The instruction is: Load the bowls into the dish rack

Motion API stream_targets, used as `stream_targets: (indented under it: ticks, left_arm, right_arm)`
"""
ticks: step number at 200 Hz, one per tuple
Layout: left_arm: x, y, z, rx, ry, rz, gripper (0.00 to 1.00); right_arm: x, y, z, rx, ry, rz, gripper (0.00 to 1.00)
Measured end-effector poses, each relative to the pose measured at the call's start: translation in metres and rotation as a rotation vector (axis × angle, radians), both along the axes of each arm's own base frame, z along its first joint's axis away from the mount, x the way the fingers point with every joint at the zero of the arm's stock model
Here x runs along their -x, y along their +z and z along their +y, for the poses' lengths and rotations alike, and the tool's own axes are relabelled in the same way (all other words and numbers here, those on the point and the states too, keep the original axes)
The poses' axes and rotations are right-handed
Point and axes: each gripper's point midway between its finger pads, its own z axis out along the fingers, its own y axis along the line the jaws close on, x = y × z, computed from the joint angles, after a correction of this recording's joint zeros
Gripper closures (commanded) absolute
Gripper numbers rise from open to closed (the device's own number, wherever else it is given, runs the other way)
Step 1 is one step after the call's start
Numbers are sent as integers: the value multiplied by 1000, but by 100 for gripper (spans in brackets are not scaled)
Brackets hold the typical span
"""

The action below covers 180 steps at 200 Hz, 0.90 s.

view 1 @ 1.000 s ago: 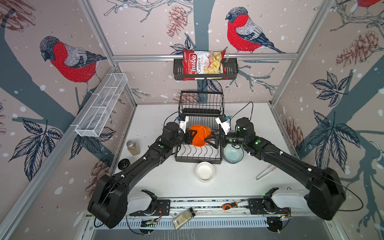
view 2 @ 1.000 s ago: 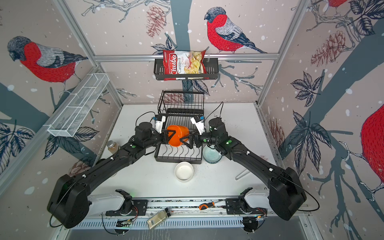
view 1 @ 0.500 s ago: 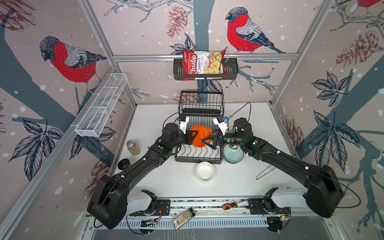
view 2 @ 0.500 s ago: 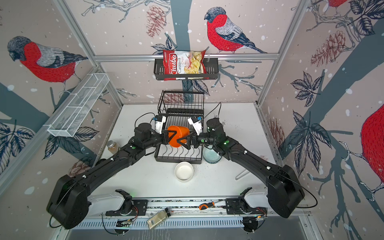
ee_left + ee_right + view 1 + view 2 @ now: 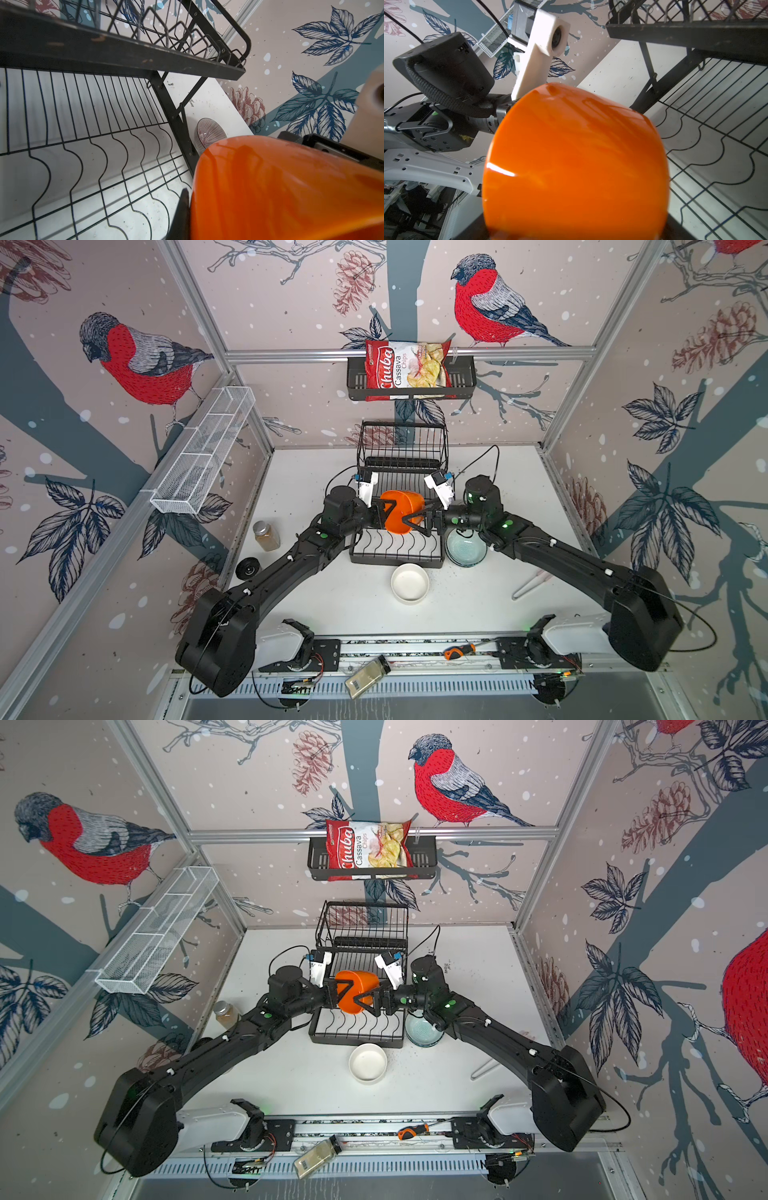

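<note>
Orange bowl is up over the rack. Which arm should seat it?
Left, probably. The left gripper is shut on the rim of the orange bowl, holding it above the lower grid of the dish rack. The right gripper only straddles the bowl's far side; whether it grips is unclear.

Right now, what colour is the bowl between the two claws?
The bowl is bright orange, clearest in the right wrist view.
</note>
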Motion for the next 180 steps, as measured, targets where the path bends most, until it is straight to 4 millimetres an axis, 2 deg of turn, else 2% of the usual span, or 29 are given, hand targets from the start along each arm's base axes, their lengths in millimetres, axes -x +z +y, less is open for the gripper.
stream_targets:
  ticks: [60,131,180]
  left_arm:
    - [-2,-1,1,-5,8,-3,94]
    - [-3,2,-3,-8,-16,-20,94]
    - [-3,8,-9,-12,-59,-46,85]
  right_arm:
    - [-2,-1,0,4,-7,0,23]
    - [-1,1,-3,10,-13,-24,19]
    - [0,2,-6,15,-12,-58,19]
